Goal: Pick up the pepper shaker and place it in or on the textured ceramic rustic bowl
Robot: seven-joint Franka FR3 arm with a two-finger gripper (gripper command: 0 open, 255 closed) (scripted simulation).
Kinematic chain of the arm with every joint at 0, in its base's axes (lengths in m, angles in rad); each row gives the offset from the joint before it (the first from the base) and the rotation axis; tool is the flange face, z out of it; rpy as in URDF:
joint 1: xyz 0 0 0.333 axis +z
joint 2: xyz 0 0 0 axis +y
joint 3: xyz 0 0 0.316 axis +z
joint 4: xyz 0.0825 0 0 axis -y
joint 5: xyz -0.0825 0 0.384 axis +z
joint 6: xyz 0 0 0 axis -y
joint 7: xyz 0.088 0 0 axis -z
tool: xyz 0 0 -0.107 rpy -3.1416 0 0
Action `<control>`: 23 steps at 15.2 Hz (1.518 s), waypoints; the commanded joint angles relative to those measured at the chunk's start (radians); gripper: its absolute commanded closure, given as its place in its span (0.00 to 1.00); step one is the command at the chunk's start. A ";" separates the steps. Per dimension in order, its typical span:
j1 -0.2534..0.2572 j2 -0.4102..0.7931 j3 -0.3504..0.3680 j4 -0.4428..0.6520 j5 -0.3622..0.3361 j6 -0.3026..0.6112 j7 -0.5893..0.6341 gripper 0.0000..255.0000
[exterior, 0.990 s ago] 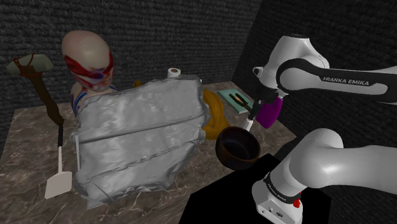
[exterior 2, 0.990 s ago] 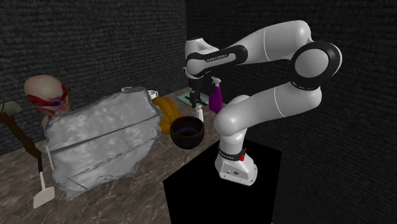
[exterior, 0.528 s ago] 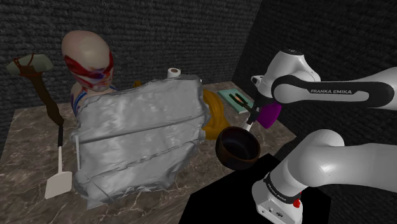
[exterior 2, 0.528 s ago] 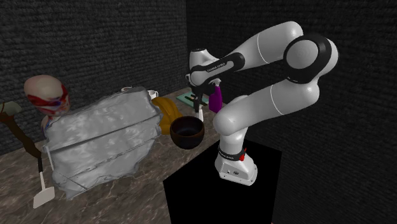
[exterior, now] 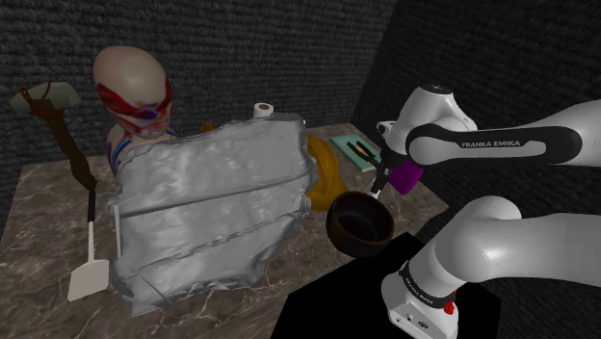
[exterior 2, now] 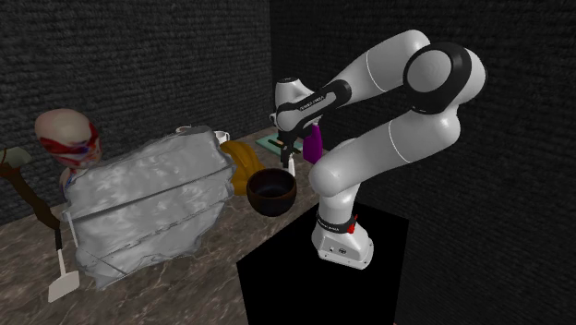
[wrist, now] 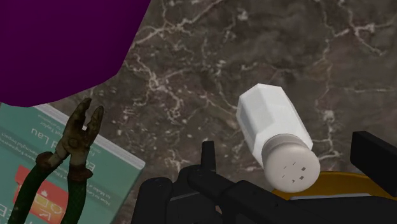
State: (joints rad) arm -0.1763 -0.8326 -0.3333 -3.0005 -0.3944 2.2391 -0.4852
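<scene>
1. The all-black two-finger claw (wrist: 291, 149) is hovering low over the dark, white-veined marble bench (wrist: 267, 44), with its fingers spread apart.
2. The white faceted pepper shaker with a pale perforated cap (wrist: 273, 130) is sitting on the bench between those fingers, and a gap is showing on the right finger's side.
3. The dark brown round bowl (exterior: 359, 226) is resting just beside the shaker, toward the stand.
4. Rusty pliers (wrist: 73, 137) are lying on a teal card (wrist: 25, 127), near a purple object (wrist: 63, 44).
</scene>
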 commanded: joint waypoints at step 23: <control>0.022 -0.091 0.037 0.095 0.051 -0.183 -0.017 1.00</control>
State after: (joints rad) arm -0.1562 -0.9144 -0.3000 -2.9172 -0.3483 2.0769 -0.4994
